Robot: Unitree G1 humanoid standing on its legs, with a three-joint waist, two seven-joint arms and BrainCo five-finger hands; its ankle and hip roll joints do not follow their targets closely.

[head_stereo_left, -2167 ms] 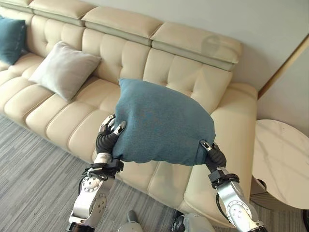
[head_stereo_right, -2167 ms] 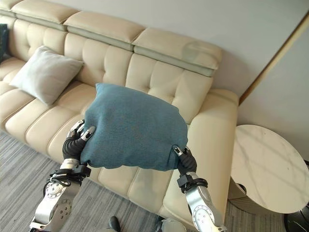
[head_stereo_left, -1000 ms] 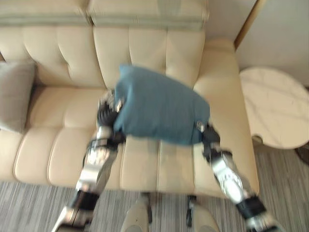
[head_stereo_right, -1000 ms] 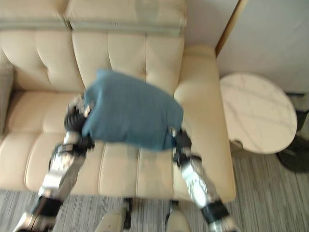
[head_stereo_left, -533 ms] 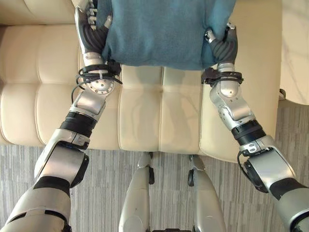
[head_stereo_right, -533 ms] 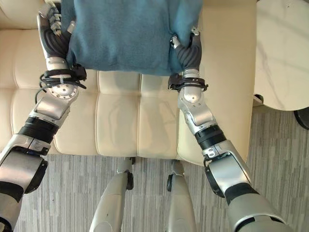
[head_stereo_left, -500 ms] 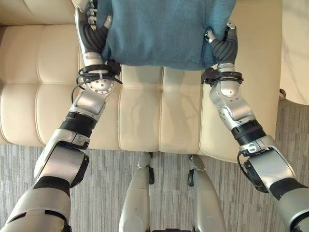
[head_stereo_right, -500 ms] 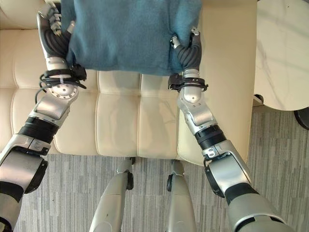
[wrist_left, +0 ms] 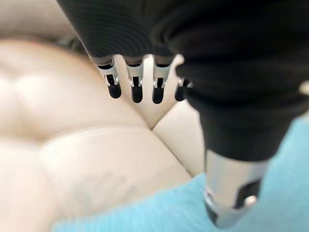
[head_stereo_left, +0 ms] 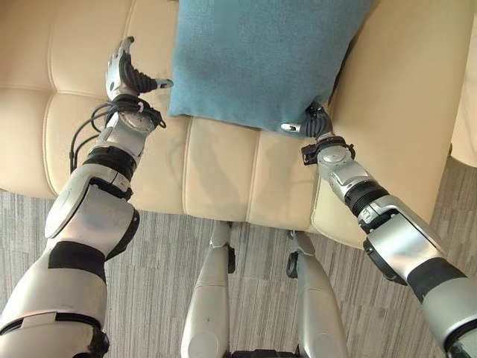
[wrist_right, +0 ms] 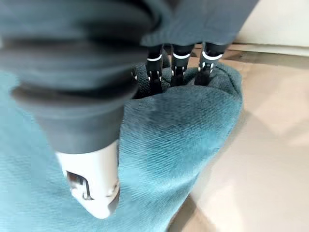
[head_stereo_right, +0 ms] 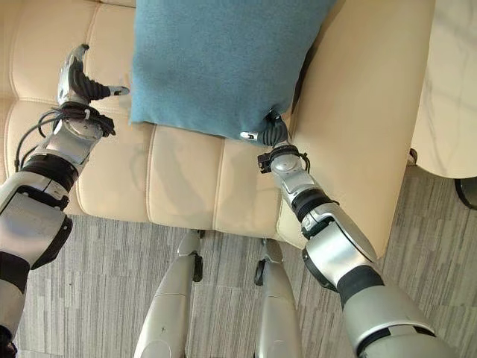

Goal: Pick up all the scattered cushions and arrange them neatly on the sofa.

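Left eye view: teal cushion (head_stereo_left: pixel 257 56) lies on the cream sofa (head_stereo_left: pixel 216 179) seat, its right side against the armrest, its near edge short of the seat's front edge. Left hand (head_stereo_left: pixel 125 71) is off the cushion, just beside its left near corner, fingers straight and spread, thumb pointing at the fabric, holding nothing. Right hand (head_stereo_left: pixel 313 123) sits at the cushion's right near corner; fingers mostly hidden there.

Right eye view: same layout. Clear strip of bare sofa between left hand (head_stereo_right: pixel 78 80) and cushion (head_stereo_right: pixel 220 56). Right hand (head_stereo_right: pixel 270 133) touches the corner. This view adds a pale round side table (head_stereo_right: pixel 455 97) past the armrest.

Left wrist view: fingers (wrist_left: pixel 135 84) extended over bare tufted sofa (wrist_left: pixel 87 159), nothing between them; cushion (wrist_left: pixel 159 212) edge lies under the thumb side, no contact visible. Confirms the left hand is released, which the eye views only suggest.

Right wrist view: fingers (wrist_right: pixel 174 67) open at the cushion (wrist_right: pixel 193 125) corner with fabric bunched up around them, thumb (wrist_right: pixel 94 183) lying over the top face. So the right hand is only resting at that corner, a detail the eye views hide.

Handling judgement: soft, light, fuzzy knit, not slippery, not fragile. It deforms under pinch, so a single-corner hold will let it sag and swing. Better to squeeze two opposite sides, or pinch deep at a corner.
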